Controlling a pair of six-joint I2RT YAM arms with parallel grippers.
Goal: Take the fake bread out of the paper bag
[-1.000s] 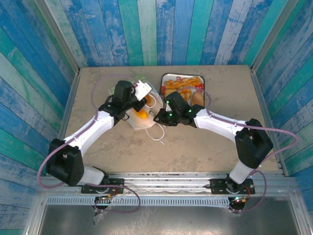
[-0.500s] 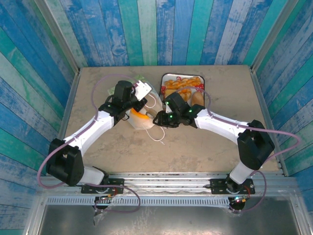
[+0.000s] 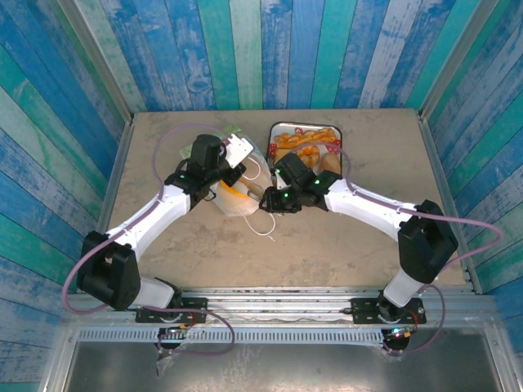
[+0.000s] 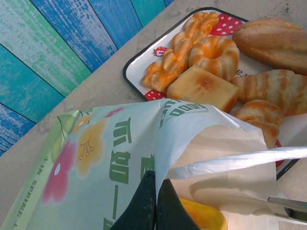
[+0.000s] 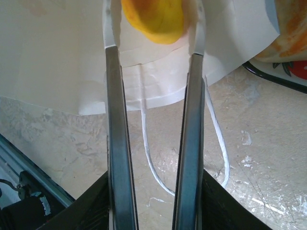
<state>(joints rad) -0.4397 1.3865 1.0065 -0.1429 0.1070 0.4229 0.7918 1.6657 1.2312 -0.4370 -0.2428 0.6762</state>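
Bread in two places. Overhead: paper bag (image 3: 237, 200) at mid-frame, both arms meeting over it. Left wrist view: left gripper (image 4: 154, 203) at bottom centre, pinched shut on the bag's printed upper rim. Beyond it, at upper right, fake bread (image 4: 211, 86) lying on a strawberry tray (image 4: 141, 63). Right wrist view: right gripper (image 5: 153, 21) open astride one yellow-orange piece at top centre, inside the bag mouth. Below, a cord handle (image 5: 148, 163) looping over the table (image 5: 249, 158).
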